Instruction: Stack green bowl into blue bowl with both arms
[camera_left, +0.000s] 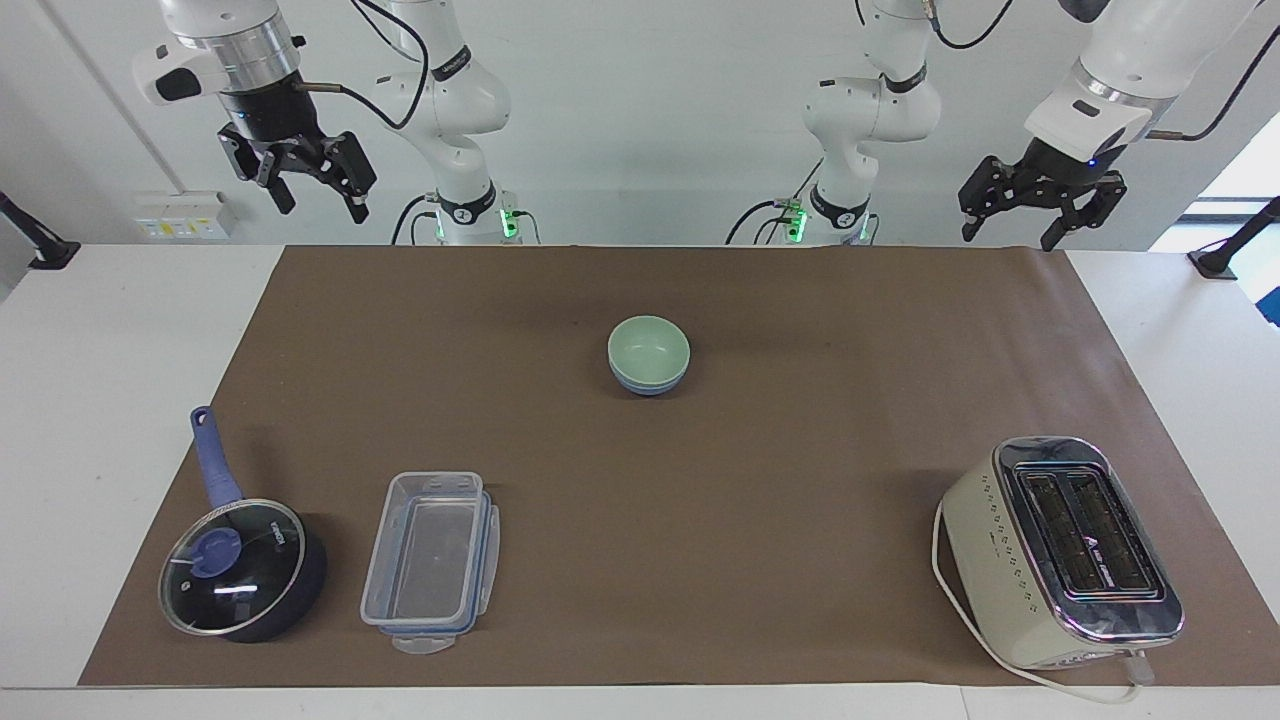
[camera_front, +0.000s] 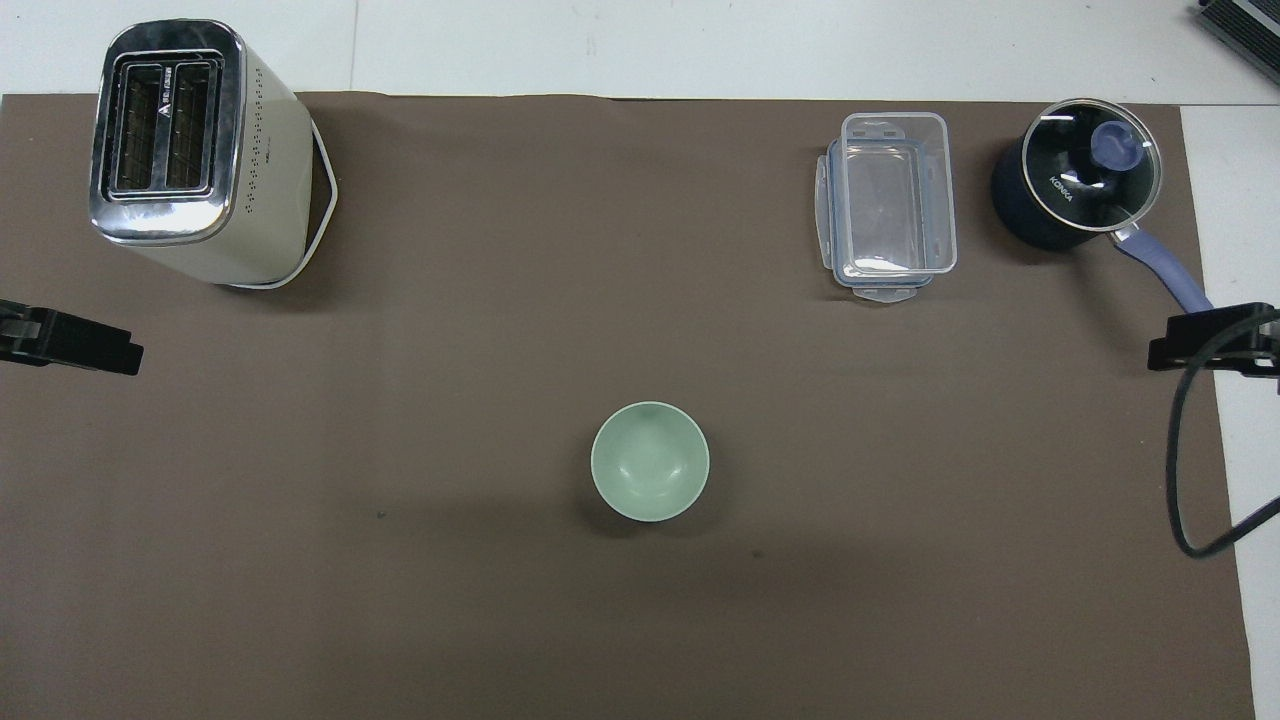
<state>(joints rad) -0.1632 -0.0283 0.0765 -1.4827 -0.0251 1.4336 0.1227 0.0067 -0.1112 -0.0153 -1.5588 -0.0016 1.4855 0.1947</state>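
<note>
green bowl (camera_left: 649, 346) nearly hides blue bowl (camera_left: 650, 384).

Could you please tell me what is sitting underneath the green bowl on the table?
The green bowl sits nested in the blue bowl. Only the blue bowl's outer wall shows below the green rim; its inside is covered.

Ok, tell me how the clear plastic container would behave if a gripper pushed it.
The clear plastic container looks thin-walled and empty, so probably light and quick to slide on the brown mat. Its low, flat shape makes tipping unlikely. Its walls may flex.
</note>
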